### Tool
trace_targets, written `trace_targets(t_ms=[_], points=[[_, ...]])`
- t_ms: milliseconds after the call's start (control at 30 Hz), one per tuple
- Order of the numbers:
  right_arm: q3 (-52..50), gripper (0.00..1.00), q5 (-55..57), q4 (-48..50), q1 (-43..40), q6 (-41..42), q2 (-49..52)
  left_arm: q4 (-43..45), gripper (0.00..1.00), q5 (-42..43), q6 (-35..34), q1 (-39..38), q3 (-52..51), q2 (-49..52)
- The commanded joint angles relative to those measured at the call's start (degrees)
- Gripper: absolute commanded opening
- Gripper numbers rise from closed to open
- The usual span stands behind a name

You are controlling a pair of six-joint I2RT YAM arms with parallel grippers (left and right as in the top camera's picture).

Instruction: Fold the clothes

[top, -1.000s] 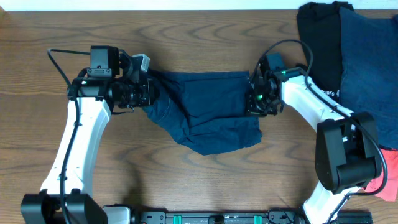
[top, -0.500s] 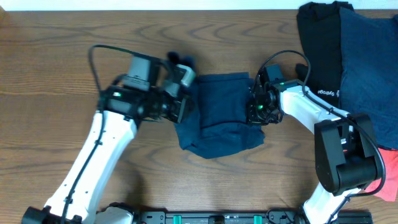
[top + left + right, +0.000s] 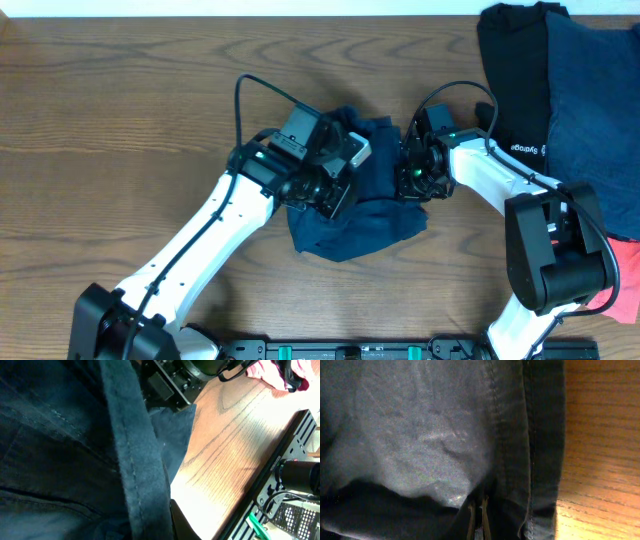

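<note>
Wood table (image 3: 120, 120) offers open room from 7 to 11 o'clock. Navy shorts (image 3: 370, 232) lie bunched at centre, their lower edge toward 6. Left gripper (image 3: 345, 190) and right gripper (image 3: 405, 180) each clamp the cloth. Piled garments (image 3: 560, 90) crowd 2 o'clock.

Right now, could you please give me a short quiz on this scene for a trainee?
1. True or false: both arms are clear of the shorts.
2. Where is the pile of other clothes? A) far right of the table B) its left edge C) beneath the left arm.
3. Which arm reaches in at the shorts' right edge?
Key: 1 false: the left fingers and right fingers are both at the cloth. 2 A. 3 right.
</note>
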Motion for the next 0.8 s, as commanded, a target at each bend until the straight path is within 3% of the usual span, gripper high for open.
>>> trace_targets(t_ms=[0, 67, 133, 167, 200, 400, 633, 767], points=[[-2.0, 0.06, 1.6, -0.7, 1.0, -0.7, 1.4, 2.3, 0.06, -0.2, -2.9, -1.2, 1.0, 0.0], [-2.0, 0.11, 1.6, -0.7, 1.0, -0.7, 1.4, 3.5, 0.06, -0.2, -3.9, -1.6, 1.0, 0.0], [-2.0, 0.24, 1.3, -1.1, 1.0, -0.7, 1.4, 3.9, 0.09, -0.2, -4.5, -1.9, 1.0, 0.0], [-2.0, 0.25, 1.2, -1.5, 1.0, -0.7, 1.4, 3.9, 0.24, -0.2, -4.6, -1.9, 1.0, 0.0], [-1.8, 0.27, 1.2, -2.0, 0.9, -0.7, 1.3, 3.8, 0.31, -0.2, -4.6, -1.9, 1.0, 0.0], [1.8, 0.46, 4.0, -6.3, -2.3, 0.2, -1.3, 4.1, 0.54, -0.2, -4.5, -0.7, 1.2, -1.9], [8.9, 0.5, 13.6, -14.3, -9.7, 1.5, -10.0, 6.3, 0.55, -8.5, -4.6, 7.7, 1.2, -6.0], [10.9, 0.5, 13.4, -16.0, -12.4, 1.2, -15.7, 10.8, 0.55, -9.7, -4.6, 13.2, 1.2, -5.0]])
